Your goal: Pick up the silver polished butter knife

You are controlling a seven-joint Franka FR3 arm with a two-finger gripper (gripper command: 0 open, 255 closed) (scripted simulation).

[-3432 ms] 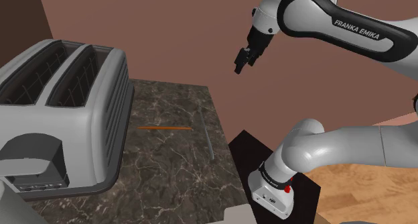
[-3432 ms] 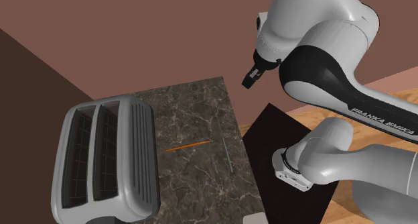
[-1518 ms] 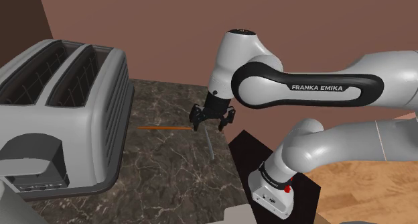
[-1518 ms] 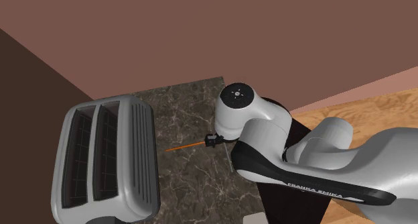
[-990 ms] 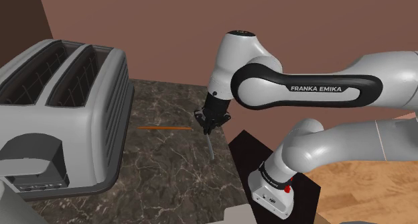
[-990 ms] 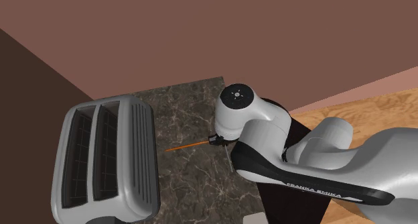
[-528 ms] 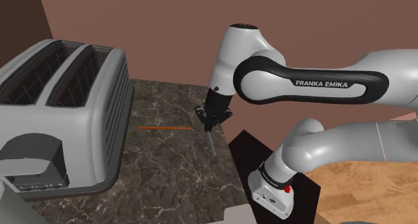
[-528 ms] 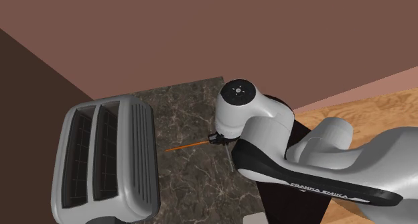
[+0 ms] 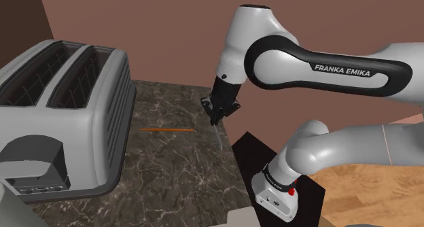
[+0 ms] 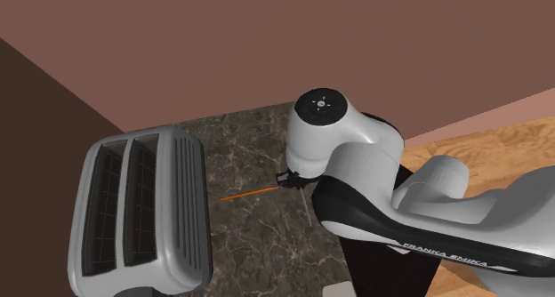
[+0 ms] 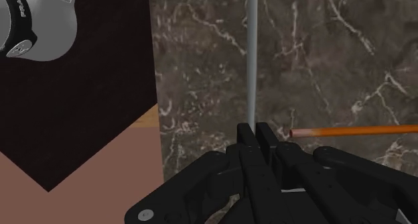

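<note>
On the wrist view, I've got the end effector [image 11: 255, 131] pinched tight on the butter knife [image 11: 251, 62]. Both black fingers [image 11: 245, 131] press the thin grey handle from either side. The knife runs straight away from the fingertips, a slim pale-grey strip over the dark marbled desk [image 11: 328, 55]. It lies close to the desk's edge, next to the black stand [image 11: 87, 102]. I can't tell whether its far end rests on the stone or hangs just above it.

Just beside the fingers there's a thin orange stick [image 11: 355, 129]. It lies flat on the desk, crosswise to the knife and apart from it.

In the shoulder view, the white arm [image 9: 319, 59] arcs over from the right and the wrist points down at the desk's right edge. The knife slants below the fingers there, toward the stand. A big grey two-slot toaster [image 9: 61, 110] sits at that view's left, well apart from the end effector, with the orange stick between the two. A reddish-brown wall [image 9: 156, 28] stands behind the desk.
</note>
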